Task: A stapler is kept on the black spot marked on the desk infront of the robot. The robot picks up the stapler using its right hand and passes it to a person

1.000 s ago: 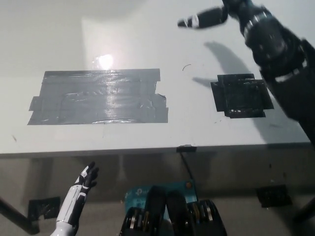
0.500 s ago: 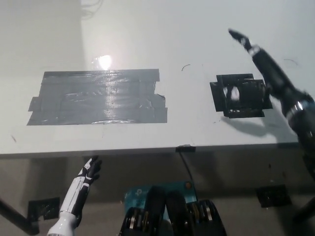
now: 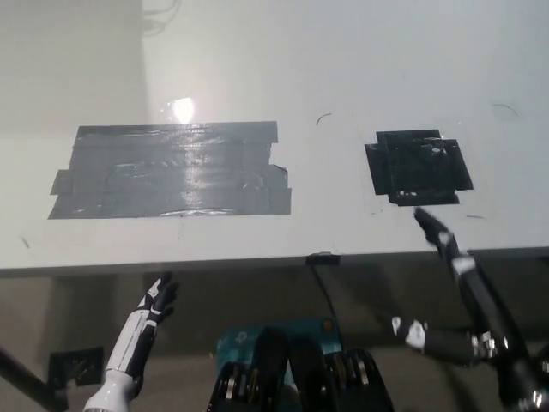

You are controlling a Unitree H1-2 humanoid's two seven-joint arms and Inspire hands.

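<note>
Black right robot hand (image 3: pixel 455 296) spread wide, empty, at the desk (image 3: pixel 343 77) edge below the black spot (image 3: pixel 419 167); no stapler visible.

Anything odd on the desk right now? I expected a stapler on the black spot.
Yes: the black spot is bare, and no stapler shows anywhere. The right hand hangs open and empty near the desk edge; the left hand rests below it.
</note>
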